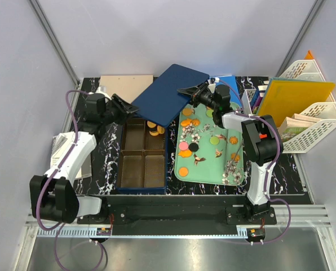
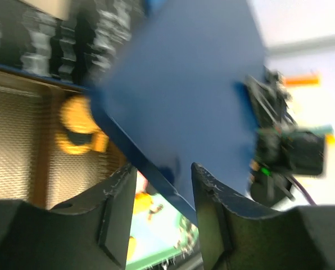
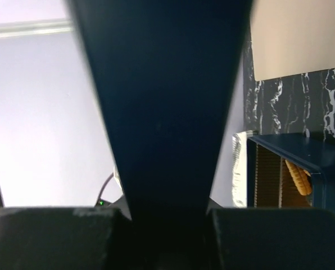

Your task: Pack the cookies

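Cookies (image 1: 154, 132): few in box's (image 1: 120, 169) upper-right compartment, most on tray (image 1: 237, 169), centre-right.
Handling: light, stiff, probably brittle; pinch by edges.
Left gripper (image 1: 124, 105): jaws apart, lid (image 1: 171, 90) edge between, not clamped.
Right gripper (image 1: 191, 93): closed on lid's right edge.

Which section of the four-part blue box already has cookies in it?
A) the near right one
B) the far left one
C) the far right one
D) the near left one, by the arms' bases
C: seen from above, the orange cookies lie only in the far right section of the blue box, on the side toward the tray. They sit partly under the tilted lid, and the other three sections look bare.
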You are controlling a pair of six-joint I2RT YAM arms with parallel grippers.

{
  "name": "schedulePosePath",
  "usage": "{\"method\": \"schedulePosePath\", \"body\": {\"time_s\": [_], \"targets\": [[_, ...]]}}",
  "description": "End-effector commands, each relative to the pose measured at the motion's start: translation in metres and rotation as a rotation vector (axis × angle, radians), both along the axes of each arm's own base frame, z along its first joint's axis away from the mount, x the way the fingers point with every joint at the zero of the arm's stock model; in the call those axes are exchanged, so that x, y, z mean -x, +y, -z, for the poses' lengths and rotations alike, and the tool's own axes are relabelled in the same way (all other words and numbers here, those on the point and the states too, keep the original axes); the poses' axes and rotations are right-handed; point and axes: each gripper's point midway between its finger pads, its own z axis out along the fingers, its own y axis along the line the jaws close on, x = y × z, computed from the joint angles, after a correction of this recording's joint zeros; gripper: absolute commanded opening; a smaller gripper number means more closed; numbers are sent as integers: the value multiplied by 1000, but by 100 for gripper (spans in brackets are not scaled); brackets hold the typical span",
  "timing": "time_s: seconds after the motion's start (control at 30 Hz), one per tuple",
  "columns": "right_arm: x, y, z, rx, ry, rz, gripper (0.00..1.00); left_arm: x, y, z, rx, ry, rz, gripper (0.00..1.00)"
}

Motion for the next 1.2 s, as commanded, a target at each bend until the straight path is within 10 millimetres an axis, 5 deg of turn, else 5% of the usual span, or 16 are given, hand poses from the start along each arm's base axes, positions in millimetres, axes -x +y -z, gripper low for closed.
{"method": "schedulePosePath", "body": {"time_s": [0.0, 0.37, 0.6, 0.73, 0.87, 1.17], "targets": [[19, 6, -58, 99, -241, -113, 0, 8, 37, 3, -79, 7, -111, 48], [30, 13, -60, 307, -333, -224, 0, 45, 98, 63, -198, 258, -319, 48], [82, 45, -47, 360, -306, -433, 0, 53, 129, 77, -318, 352, -427, 48], [121, 74, -41, 362, -347, -562, 0, 46, 132, 76, -348, 368, -422, 48], [141, 85, -31, 351, -345, -635, 0, 52, 137, 93, -292, 429, -450, 48], [154, 91, -7, 249, -297, -688, 0, 76, 136, 115, -213, 469, -485, 47]]}}
